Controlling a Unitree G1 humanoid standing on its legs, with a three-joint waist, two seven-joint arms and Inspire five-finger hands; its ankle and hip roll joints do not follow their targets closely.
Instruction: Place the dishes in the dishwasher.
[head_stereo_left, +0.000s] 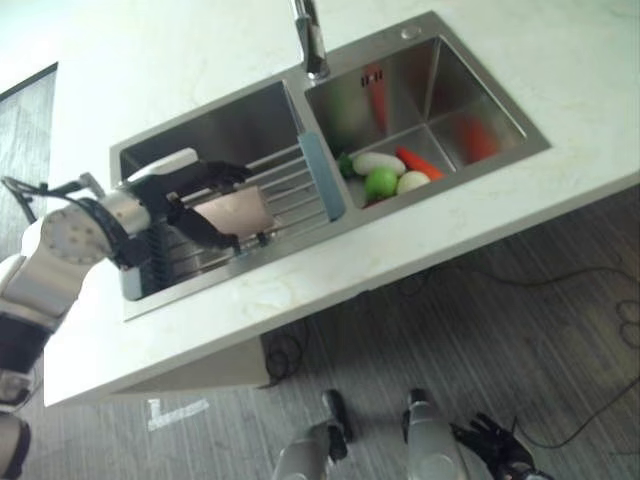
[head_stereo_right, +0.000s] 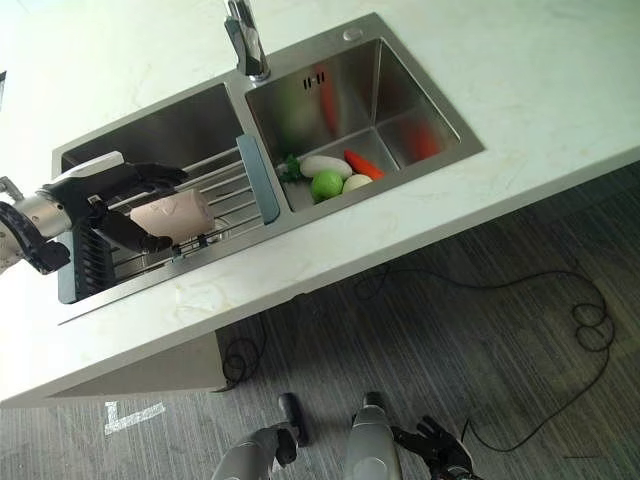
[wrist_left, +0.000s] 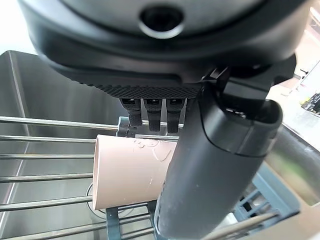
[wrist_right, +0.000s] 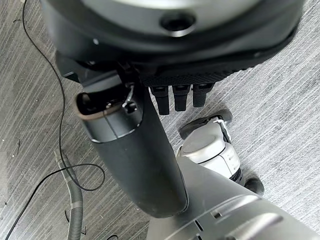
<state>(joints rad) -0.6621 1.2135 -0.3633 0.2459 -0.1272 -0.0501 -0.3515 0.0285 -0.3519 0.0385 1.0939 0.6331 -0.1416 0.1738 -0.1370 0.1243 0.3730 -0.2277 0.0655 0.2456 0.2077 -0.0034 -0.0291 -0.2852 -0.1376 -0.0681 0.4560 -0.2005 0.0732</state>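
Over the sink rack (head_stereo_right: 225, 190), my left hand (head_stereo_right: 110, 200) is open around the pink cup (head_stereo_right: 172, 218); my right hand (wrist_right: 165, 125) hangs relaxed.

Left hand (head_stereo_left: 185, 200) hides part of the pink cup (head_stereo_left: 235, 212)
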